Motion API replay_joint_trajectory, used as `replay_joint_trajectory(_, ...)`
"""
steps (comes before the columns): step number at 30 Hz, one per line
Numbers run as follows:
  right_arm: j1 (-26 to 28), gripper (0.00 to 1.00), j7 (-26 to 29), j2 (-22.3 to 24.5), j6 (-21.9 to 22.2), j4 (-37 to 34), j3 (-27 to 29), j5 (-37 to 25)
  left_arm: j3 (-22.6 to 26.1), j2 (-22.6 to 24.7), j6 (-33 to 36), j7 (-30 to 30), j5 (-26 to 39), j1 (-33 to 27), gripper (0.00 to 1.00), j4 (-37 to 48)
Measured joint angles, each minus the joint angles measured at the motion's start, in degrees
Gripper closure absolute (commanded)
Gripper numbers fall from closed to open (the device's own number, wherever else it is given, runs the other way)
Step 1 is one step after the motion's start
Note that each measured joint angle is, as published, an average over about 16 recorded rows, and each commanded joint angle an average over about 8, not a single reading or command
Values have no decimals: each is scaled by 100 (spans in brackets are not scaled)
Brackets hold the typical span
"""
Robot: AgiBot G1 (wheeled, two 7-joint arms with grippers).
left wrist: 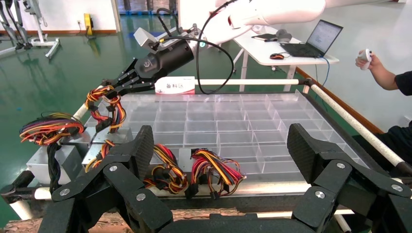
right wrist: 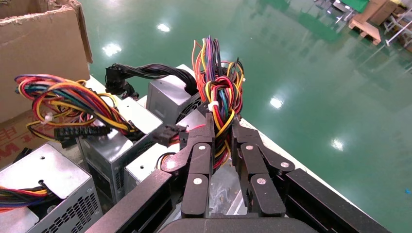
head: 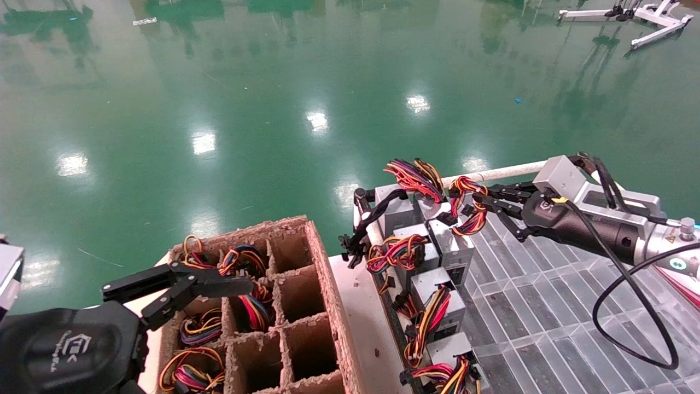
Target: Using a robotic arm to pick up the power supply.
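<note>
I have the right gripper point(head: 481, 201) reaching in over the clear divided tray point(head: 547, 306), its fingers point(right wrist: 206, 145) clenched on the looped wire bundle point(right wrist: 222, 104) of a power supply point(head: 451, 241), which sits in the row of grey units along the tray's near-left edge. My left gripper point(head: 180, 284) hangs spread wide, grasping nothing, above the cardboard divider box point(head: 322, 273) holding more wired units.

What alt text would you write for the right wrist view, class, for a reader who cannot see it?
The right gripper is shut on the looped wire bundle of a grey power supply, its black fingers pinching the red, yellow and black wires. More power supplies sit beside it, above a shiny green floor.
</note>
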Motion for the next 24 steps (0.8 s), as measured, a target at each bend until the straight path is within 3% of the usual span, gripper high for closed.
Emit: replay_joint_trajectory(24, 307, 0, 750, 67, -448, 247, -80, -180, 2, 0, -1, 3, -2, 0, 0, 6)
